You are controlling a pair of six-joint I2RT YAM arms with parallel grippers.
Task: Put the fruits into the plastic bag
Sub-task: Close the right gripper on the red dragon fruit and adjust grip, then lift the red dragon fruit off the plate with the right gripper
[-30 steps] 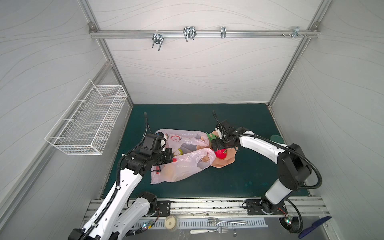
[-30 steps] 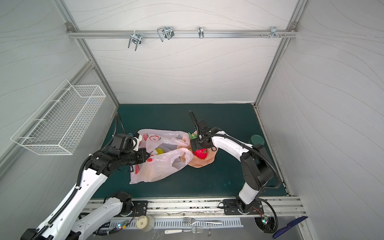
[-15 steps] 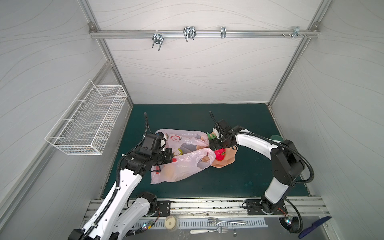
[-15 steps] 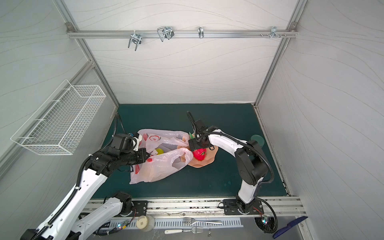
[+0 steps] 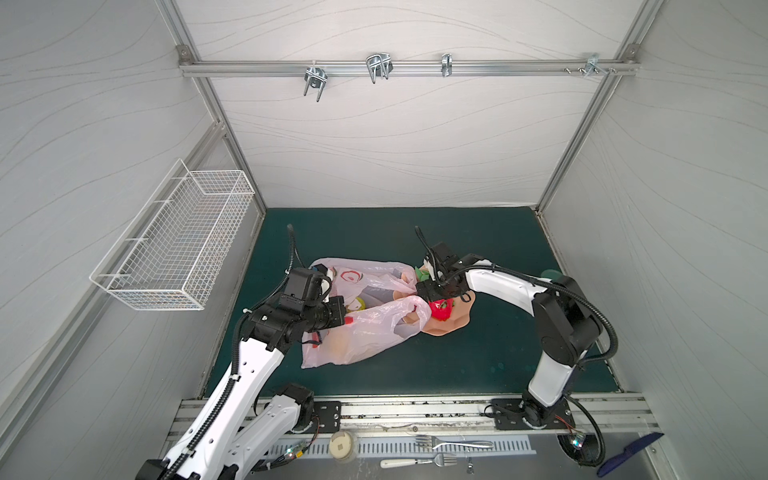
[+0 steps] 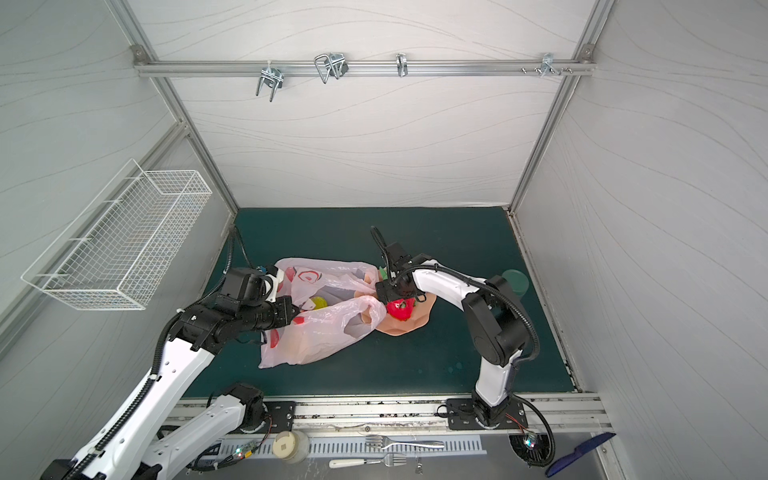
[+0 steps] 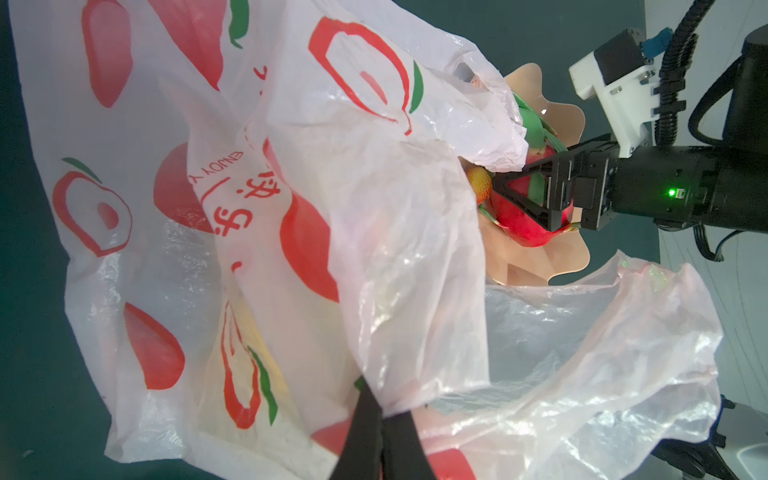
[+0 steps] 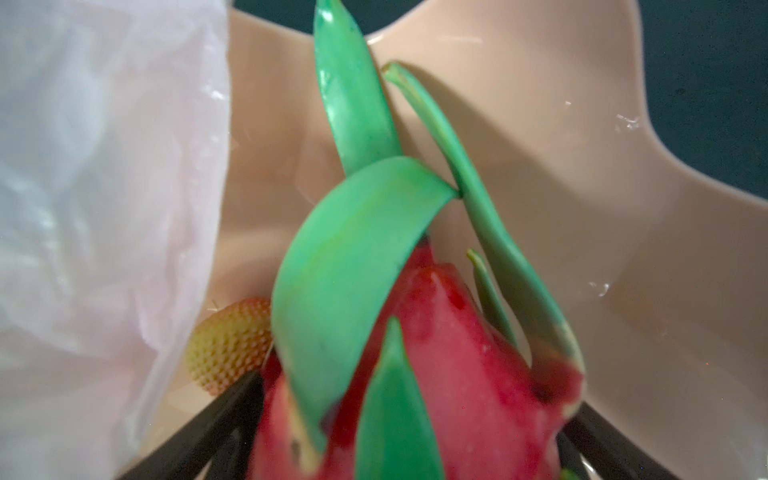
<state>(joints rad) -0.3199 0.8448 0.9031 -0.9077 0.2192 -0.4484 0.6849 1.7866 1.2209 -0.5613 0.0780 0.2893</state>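
Cataloguing, we find: plastic bag [image 5: 365, 332], thin crinkled translucent pink film, "ENJOY" legible, centre frame on green mat [image 5: 478, 353], left gripper [image 7: 380, 424] clamped on its film; dragon fruit [image 8: 457, 374], red, green scales, beside bumpy fruit [image 8: 226, 345] in scalloped peach bowl [image 8: 582, 208], bag edge overlapping; right gripper [image 7: 511, 183] closed on it.

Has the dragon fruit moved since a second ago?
Yes. The dragon fruit has moved a little to the left in the bowl, next to the bag, in both top views.
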